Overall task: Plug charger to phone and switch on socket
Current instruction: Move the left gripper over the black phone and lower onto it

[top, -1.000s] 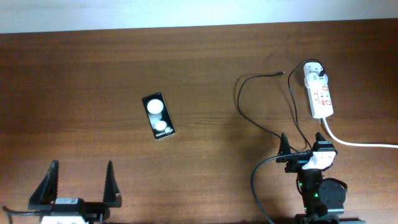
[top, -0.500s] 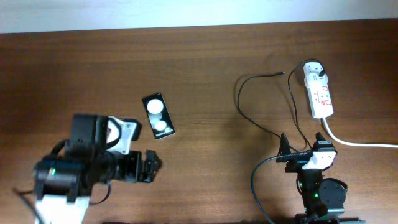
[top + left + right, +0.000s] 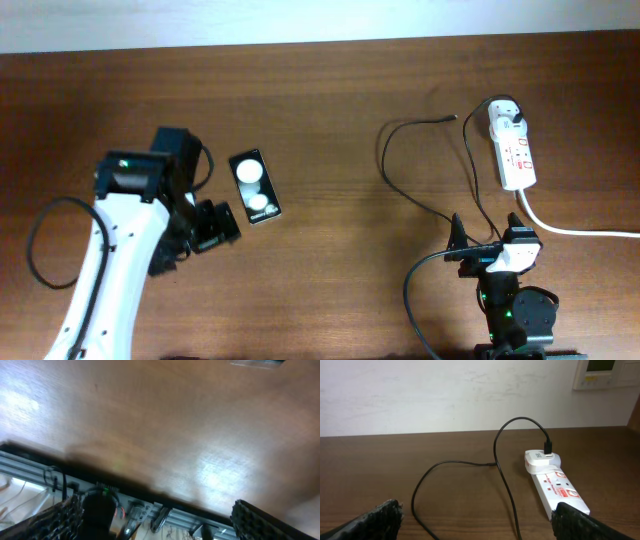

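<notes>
The black phone [image 3: 254, 186] with two white round spots lies flat left of the table's centre. My left gripper [image 3: 213, 226] hangs just left of and in front of it, apart from it. Its jaws are open and empty in the blurred left wrist view [image 3: 160, 522], which shows the phone's edge at the top. The white socket [image 3: 515, 150] lies at the far right, with the charger's white adapter [image 3: 503, 117] plugged into its far end. The thin black charger cable [image 3: 385, 160] loops across the table, its tip [image 3: 455, 117] lying loose. My right gripper [image 3: 487, 238] is open and empty, short of the socket [image 3: 555, 487] and cable [image 3: 502, 460].
The socket's thick white cord [image 3: 580, 230] runs off the right edge. The right arm's thicker black cable [image 3: 410, 290] curls at the front. A white wall with a control panel [image 3: 602, 372] stands behind the table. The left wrist view shows the table's edge and metal frame [image 3: 150, 505].
My left arm has swung up from the front left edge to just beside the phone. The right arm, phone, cable and socket have not moved.
</notes>
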`<state>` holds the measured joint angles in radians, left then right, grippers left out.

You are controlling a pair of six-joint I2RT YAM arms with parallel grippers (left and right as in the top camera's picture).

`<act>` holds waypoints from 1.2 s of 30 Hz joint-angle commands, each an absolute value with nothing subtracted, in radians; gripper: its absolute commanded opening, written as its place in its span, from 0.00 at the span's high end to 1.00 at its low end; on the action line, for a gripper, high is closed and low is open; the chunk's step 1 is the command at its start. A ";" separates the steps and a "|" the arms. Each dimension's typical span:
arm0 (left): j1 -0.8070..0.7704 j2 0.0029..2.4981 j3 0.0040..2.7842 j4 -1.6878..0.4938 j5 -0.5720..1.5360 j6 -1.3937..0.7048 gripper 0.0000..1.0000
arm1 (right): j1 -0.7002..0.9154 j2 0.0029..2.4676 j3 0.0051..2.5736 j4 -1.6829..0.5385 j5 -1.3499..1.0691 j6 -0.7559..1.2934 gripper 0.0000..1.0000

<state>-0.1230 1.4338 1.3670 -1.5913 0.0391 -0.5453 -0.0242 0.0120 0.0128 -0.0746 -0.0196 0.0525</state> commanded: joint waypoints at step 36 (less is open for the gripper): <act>-0.203 2.284 1.779 -1.175 0.056 -0.418 0.01 | -0.020 0.004 0.006 -0.079 -0.015 0.056 0.01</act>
<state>-0.2077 2.2761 1.8038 -1.1797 0.0753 -0.3676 -0.0242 0.0109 0.0128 -0.0750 -0.0196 0.0525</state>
